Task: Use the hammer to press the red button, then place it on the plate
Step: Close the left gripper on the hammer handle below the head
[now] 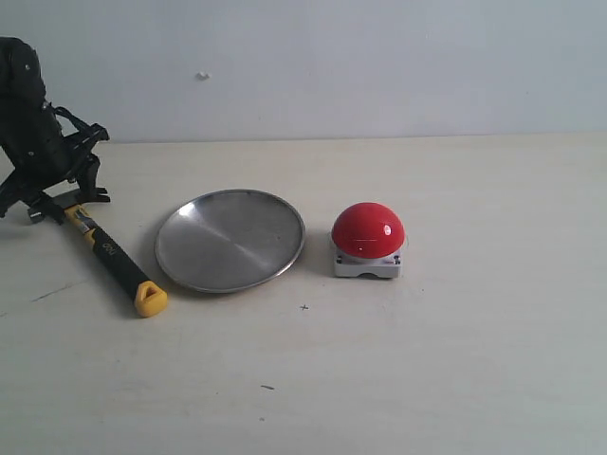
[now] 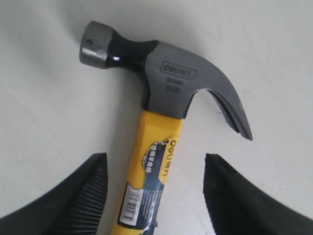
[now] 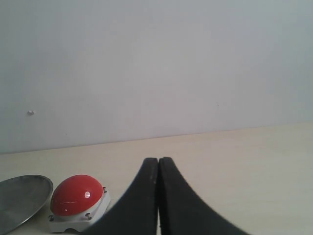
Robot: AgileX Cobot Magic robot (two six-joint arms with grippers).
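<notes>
Your left end effector gaped, ribbed jaws apart, around one yellow-handled steel claw hammer. Your right end effector was pressed together.

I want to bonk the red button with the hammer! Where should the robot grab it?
Grab the hammer by its yellow handle just below the head, coming straight down from above. It lies flat on the table, and the open left gripper straddles that narrow part, one finger each side.

A pale table carries three things in a row. The hammer lies flat at the left, the plate just beside it, and the red button near the plate's right.
</notes>
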